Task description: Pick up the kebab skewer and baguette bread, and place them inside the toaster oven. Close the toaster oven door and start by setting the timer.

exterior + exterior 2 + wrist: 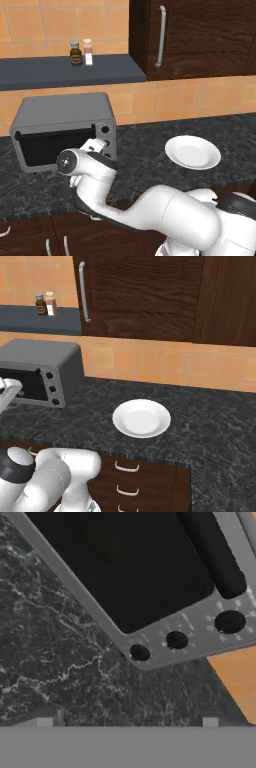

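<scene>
The grey toaster oven (65, 112) (45, 356) stands on the dark counter against the tiled wall. The toaster oven door (50, 147) (125, 567) is shut, with its bar handle (212, 552) along the top edge. Three black knobs (176, 640) line the side panel. My gripper (95, 145) (7, 388) (127, 722) hovers just in front of that knob panel, open, with nothing between its fingers. The kebab skewer and the baguette bread are hidden. Behind the dark glass there is a faint brownish shape that I cannot identify.
A white plate (192, 152) (141, 418) lies bare on the counter right of the oven. Two spice bottles (76, 53) (41, 304) stand on the shelf above. A dark wood cabinet (200, 35) hangs at the upper right, and drawers (127, 468) sit below the counter edge.
</scene>
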### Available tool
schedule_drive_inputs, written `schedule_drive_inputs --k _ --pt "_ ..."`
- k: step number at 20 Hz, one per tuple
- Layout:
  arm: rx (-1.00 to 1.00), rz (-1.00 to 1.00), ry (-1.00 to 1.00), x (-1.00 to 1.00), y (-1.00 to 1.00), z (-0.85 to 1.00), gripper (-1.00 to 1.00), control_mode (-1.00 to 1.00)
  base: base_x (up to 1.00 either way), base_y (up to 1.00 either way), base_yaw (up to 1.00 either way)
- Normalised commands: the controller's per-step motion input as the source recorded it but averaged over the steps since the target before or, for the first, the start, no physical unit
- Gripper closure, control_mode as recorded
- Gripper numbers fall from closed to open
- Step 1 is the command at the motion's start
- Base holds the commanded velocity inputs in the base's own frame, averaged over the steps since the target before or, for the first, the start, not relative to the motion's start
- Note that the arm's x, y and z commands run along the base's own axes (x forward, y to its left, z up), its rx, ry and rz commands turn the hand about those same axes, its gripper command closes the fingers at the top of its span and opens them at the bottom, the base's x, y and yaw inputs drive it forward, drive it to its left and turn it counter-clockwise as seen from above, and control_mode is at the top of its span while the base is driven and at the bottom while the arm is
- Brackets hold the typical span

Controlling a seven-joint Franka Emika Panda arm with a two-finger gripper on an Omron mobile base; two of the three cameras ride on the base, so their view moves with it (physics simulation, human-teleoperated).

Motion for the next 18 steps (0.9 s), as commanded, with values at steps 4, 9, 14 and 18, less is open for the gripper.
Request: schedule_drive_inputs --k 4,9,14,18 --pt "-0.88 0.07 0.29 0.00 -0.29 -0.01 -1.00 -1.00 0.00 0.00 0.00" --pt "-0.70 0.12 0.10 0.03 -0.44 -0.03 -1.00 -1.00 0.00 0.00 0.00" --pt "-0.61 0.11 0.31 0.05 -0.25 0.14 -1.00 -1.00 0.00 0.00 0.00" --pt "-0.37 0.11 0.17 0.00 -0.24 0.15 -1.00 -1.00 0.00 0.00 0.00"
